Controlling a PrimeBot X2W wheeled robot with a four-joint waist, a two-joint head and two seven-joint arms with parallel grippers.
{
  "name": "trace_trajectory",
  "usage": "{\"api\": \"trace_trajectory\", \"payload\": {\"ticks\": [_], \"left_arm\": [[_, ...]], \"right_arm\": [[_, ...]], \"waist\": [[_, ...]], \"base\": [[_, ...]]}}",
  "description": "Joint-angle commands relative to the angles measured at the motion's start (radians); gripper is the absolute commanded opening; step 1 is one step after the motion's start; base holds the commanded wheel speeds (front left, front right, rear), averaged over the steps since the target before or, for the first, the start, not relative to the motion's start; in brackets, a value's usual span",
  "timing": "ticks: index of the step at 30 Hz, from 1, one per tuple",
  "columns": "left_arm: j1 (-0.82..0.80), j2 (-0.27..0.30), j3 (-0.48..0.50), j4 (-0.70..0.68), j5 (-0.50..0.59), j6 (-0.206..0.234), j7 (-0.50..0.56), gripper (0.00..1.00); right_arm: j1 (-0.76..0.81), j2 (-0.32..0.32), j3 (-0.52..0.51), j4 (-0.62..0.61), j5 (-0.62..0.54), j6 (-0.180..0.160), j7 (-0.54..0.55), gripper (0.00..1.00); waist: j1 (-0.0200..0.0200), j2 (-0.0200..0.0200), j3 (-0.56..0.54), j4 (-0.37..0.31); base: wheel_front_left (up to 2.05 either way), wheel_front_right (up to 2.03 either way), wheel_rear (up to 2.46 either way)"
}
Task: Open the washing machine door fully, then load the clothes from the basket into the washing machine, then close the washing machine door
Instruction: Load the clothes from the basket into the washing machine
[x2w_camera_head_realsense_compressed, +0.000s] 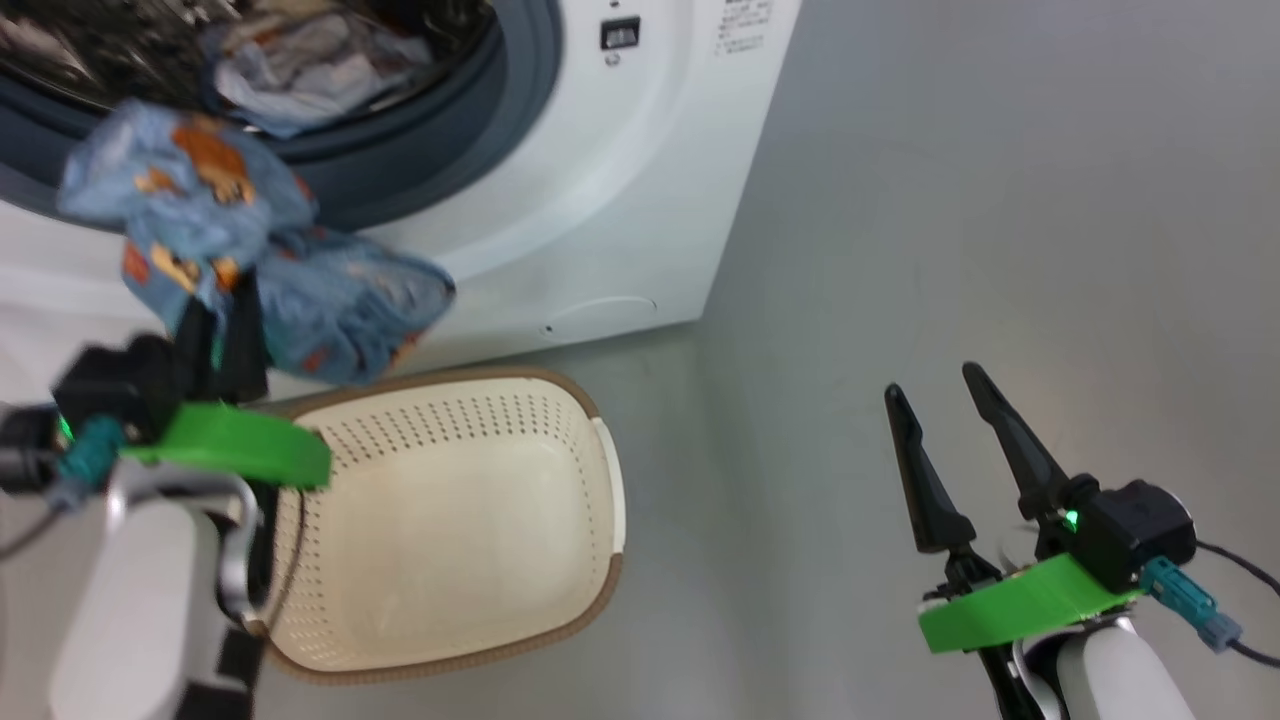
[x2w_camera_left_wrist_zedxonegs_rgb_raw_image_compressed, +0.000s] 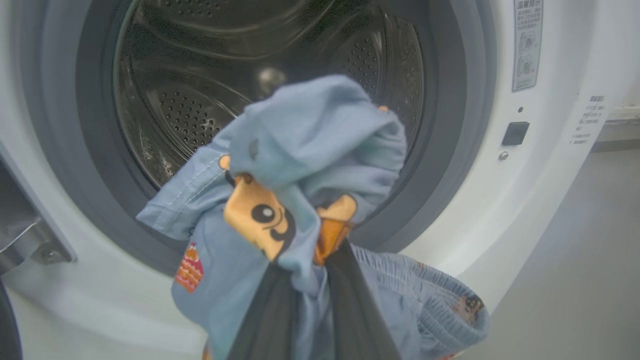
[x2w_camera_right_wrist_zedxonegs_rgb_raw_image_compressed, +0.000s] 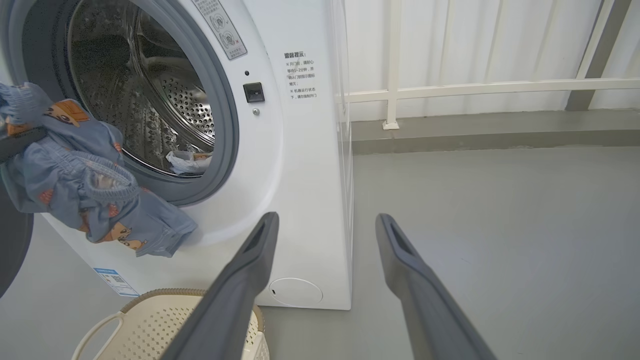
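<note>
The washing machine (x2w_camera_head_realsense_compressed: 600, 200) stands with its mouth uncovered; the steel drum (x2w_camera_left_wrist_zedxonegs_rgb_raw_image_compressed: 210, 75) and grey gasket show. A dark edge at the far left looks like the washing machine door (x2w_camera_right_wrist_zedxonegs_rgb_raw_image_compressed: 11, 250), swung aside. My left gripper (x2w_camera_head_realsense_compressed: 218, 325) is shut on the clothes (x2w_camera_head_realsense_compressed: 230, 240), a light blue bundle with orange print that hangs just in front of the drum's lower rim, above the basket (x2w_camera_head_realsense_compressed: 590, 600). The clothes (x2w_camera_left_wrist_zedxonegs_rgb_raw_image_compressed: 310, 160) cover the fingertips in the left wrist view. Another pale cloth (x2w_camera_head_realsense_compressed: 310, 70) lies inside the drum. My right gripper (x2w_camera_head_realsense_compressed: 930, 382) stands open and holds nothing, to the basket's right.
The cream basket (x2w_camera_right_wrist_zedxonegs_rgb_raw_image_compressed: 150, 320) sits on the grey floor against the machine's front, below the round flap (x2w_camera_right_wrist_zedxonegs_rgb_raw_image_compressed: 296, 291). Right of the machine the floor (x2w_camera_head_realsense_compressed: 1000, 250) runs to a white railing (x2w_camera_right_wrist_zedxonegs_rgb_raw_image_compressed: 450, 90) and wall.
</note>
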Motion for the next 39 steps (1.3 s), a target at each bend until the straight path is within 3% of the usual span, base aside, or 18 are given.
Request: {"api": "trace_trajectory", "payload": {"ticks": [1, 21, 39], "left_arm": [[-0.058, 0.042, 0.038, -0.002, 0.01, 0.0, -0.007, 0.0], [-0.575, 0.197, 0.031, 0.35, 0.131, 0.044, -0.009, 0.0], [-0.821, 0.328, 0.024, 0.387, 0.198, 0.099, -0.009, 0.0]], "right_arm": [[-0.029, 0.005, 0.029, -0.028, 0.002, 0.009, -0.005, 1.0], [-0.142, 0.01, 0.145, -0.022, 0.088, 0.009, -0.005, 1.0], [-0.173, 0.01, 0.207, -0.022, 0.099, 0.009, -0.005, 1.0]], "waist": [[0.0001, 0.0, 0.073, -0.051], [0.0001, 0.0, 0.281, -0.221], [0.0001, 0.0, 0.4, -0.292]], "base": [[0.0, 0.0, 0.0], [0.0, 0.0, 0.0], [0.0, 0.0, 0.0]]}}
